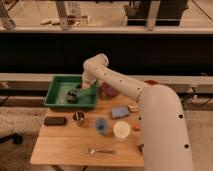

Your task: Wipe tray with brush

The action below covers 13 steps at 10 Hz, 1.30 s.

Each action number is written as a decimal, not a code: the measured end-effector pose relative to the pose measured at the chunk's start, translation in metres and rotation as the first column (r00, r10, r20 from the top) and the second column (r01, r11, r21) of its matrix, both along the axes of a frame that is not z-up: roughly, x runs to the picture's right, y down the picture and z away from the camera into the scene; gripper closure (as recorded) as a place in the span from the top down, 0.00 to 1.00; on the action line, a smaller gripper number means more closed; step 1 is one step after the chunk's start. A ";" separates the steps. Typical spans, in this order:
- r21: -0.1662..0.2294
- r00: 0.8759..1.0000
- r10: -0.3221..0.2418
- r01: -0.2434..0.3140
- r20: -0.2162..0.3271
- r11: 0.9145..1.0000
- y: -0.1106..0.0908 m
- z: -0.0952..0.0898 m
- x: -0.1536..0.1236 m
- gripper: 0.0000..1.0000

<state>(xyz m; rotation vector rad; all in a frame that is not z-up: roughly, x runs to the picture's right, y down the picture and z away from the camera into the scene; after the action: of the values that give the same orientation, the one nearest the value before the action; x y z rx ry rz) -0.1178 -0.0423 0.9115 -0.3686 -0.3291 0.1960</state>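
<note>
I count one brush (pixel 71 96), a dark lump on the floor of the one green tray (pixel 56 91) (pixel 77 92), right under my end effector. I cannot tell its long axis, or whether the end effector grasps it. Nearer me than the end effector, the desk (pixel 60 148) carries one black block (pixel 55 120), one metal cup (pixel 78 118) and one spoon (pixel 100 150).

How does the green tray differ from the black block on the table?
The tray is green and far bigger; the black block is small. The tray has raised sides; the block is flat. The gripper hangs in the tray by the brush, away from the block. Both are rectangular.
</note>
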 end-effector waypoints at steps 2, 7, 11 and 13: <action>0.011 1.000 0.004 -0.004 -0.029 1.000 -0.003 -0.004 0.013 0.00; 0.028 0.996 -0.004 0.006 -0.085 1.000 -0.007 -0.018 0.039 0.00; 0.038 0.992 -0.011 0.016 -0.127 0.999 -0.014 -0.015 0.052 0.00; 0.038 0.991 -0.022 0.027 -0.131 0.999 -0.019 -0.007 0.048 0.00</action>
<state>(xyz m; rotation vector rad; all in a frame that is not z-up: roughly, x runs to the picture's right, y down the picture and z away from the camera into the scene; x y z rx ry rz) -0.0700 -0.0610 0.9048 -0.3190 -0.1990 0.1881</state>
